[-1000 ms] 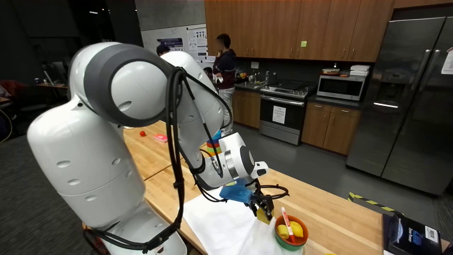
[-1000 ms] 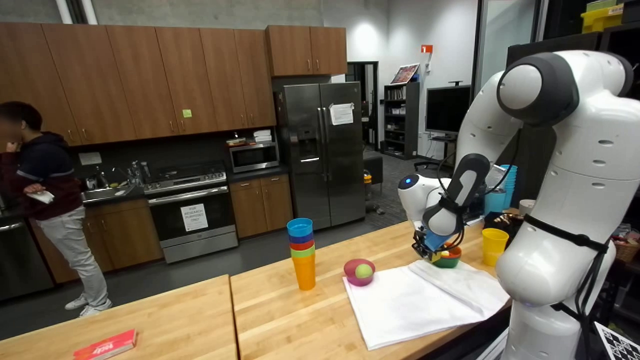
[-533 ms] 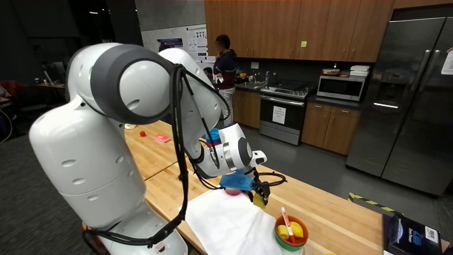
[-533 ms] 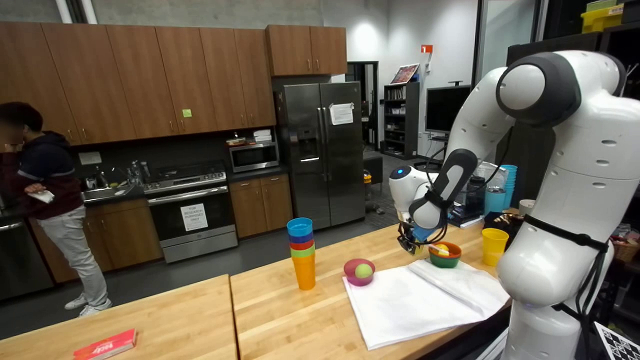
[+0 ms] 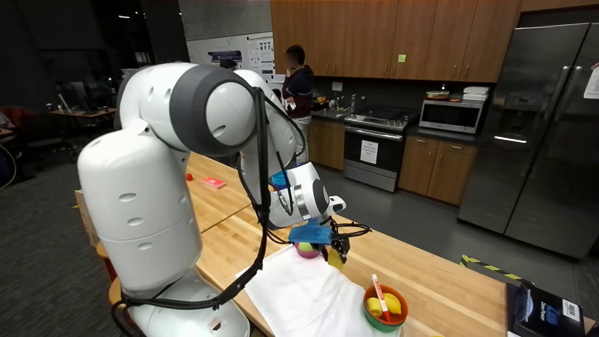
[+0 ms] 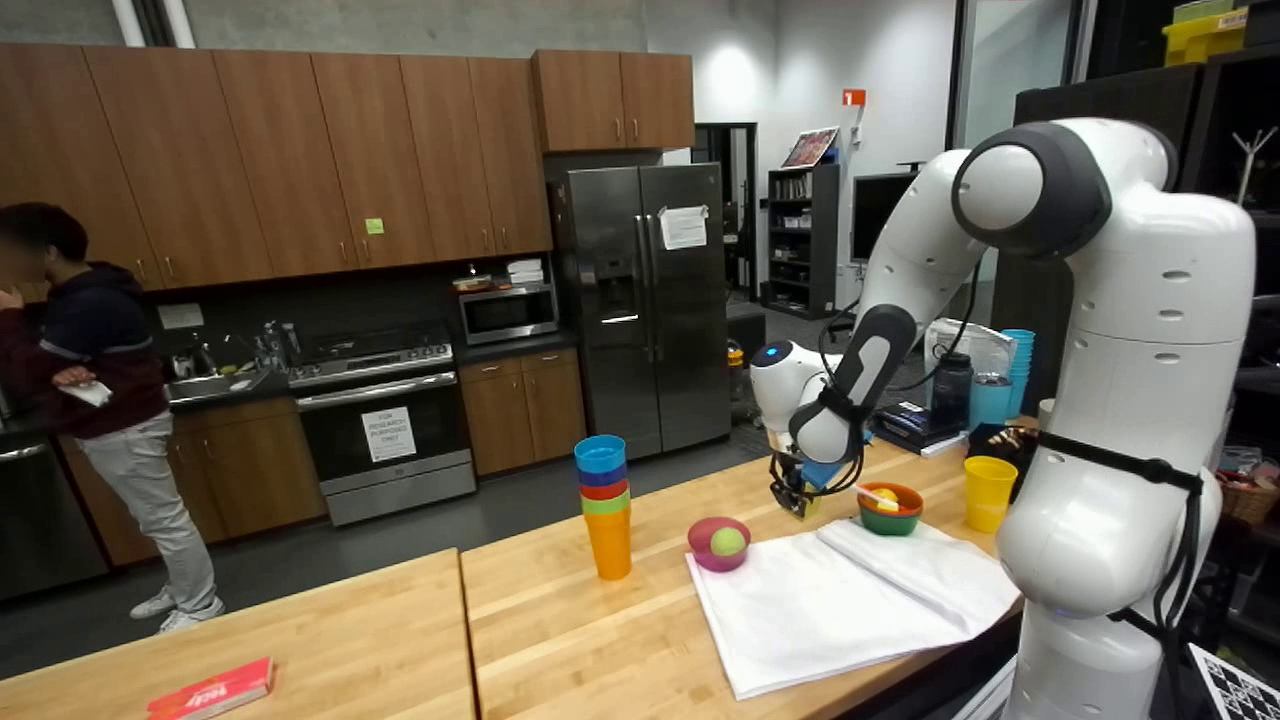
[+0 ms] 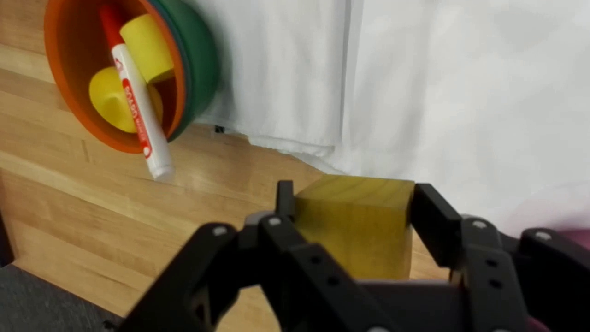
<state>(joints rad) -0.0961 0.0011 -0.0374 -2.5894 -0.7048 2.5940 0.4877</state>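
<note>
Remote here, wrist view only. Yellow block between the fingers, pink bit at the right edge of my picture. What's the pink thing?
Observer: A magenta bowl with a green ball in it, as both exterior views show.

Operator: Ok. With the yellow block in the hand, what's past the green-and-orange bowl, on its far side from me?

Observer: A yellow cup, standing upright, seen whole in an exterior view.

Operator: And past the magenta one?

Observer: A tall stack of cups, blue at the top, orange at the bottom.
</note>
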